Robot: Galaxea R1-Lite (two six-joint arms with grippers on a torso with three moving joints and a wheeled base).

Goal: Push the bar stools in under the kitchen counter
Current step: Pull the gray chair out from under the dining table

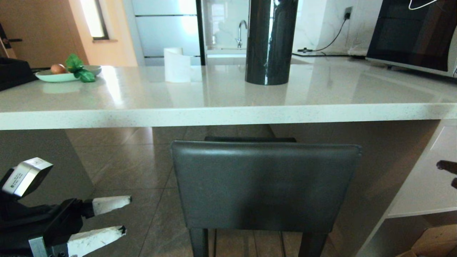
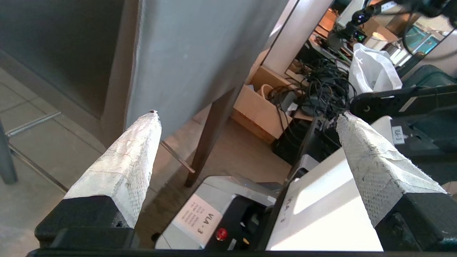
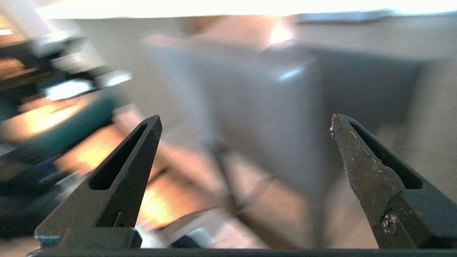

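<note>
Both grippers flank the dark grey rectangular-backed bar stool (image 1: pixel 266 185), ready to push it under the glossy white speckled stone kitchen counter (image 1: pixel 228 114).

The stool stands centred before the counter edge, its back outside the slab and its seat seemingly partly beneath. The left gripper (image 1: pixel 123 214) waits left of the backrest with fingers spread, holding nothing; the right gripper (image 3: pixel 246 121) is likewise spread and empty. Judgement: set both on the backrest at matching height, and push evenly, straight, so the 4 legs slide without twisting or tipping.
</note>
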